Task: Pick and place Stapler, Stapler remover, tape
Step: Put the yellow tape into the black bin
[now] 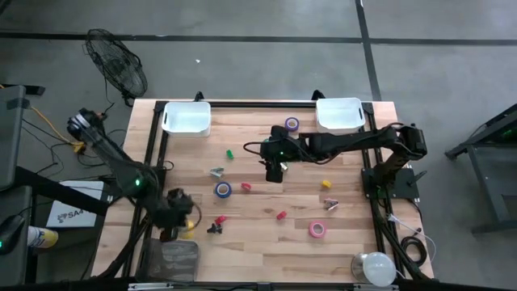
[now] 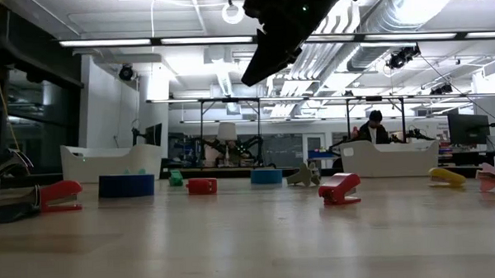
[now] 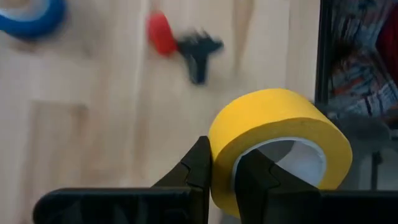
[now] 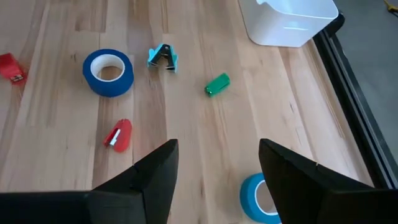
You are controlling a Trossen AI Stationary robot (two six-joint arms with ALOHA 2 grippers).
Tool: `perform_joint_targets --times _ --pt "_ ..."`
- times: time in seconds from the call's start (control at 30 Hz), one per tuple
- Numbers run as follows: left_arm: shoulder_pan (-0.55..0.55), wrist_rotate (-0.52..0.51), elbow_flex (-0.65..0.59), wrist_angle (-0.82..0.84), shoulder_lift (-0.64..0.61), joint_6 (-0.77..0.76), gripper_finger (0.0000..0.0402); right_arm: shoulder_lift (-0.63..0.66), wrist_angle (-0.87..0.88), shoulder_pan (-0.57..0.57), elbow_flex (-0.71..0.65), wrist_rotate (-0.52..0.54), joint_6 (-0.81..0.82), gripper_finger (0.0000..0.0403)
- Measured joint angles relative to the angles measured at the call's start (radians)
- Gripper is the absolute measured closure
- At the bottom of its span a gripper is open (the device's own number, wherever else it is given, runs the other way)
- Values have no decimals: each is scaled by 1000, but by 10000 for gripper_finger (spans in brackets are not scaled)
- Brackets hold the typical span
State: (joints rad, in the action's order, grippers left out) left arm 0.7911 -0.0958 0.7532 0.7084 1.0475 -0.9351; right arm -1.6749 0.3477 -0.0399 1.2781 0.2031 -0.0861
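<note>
My left gripper is at the table's near left, shut on a yellow tape roll, which also shows in the high view. My right gripper hangs open and empty above the table's middle; it also shows in the right wrist view. A blue tape roll lies flat left of it, and a second blue roll lies under it. A purple roll lies at the far middle and a pink roll at the near right. My left gripper holds the yellow roll by its wall, one finger outside the ring and one finger inside its pale centre hole. The roll sits tilted, its hole facing up and toward the camera. It is clear of the table.
White bins stand at the far left and far right. Small staplers lie scattered: green, red, red, yellow. A teal staple remover and a black one touching a third red stapler lie nearby.
</note>
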Motion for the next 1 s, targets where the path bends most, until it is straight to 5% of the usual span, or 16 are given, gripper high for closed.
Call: perform_joint_targets --times 0.23,0.47,1.0 --pt "133 2 2 -167 123 -156 362 0 7 0 0 0 -1 187" --pt "214 46 135 -81 249 -203 362 0 30 0 1 0 -1 190" --pt "181 243 222 3 506 76 362 0 41 0 1 0 -27 190"
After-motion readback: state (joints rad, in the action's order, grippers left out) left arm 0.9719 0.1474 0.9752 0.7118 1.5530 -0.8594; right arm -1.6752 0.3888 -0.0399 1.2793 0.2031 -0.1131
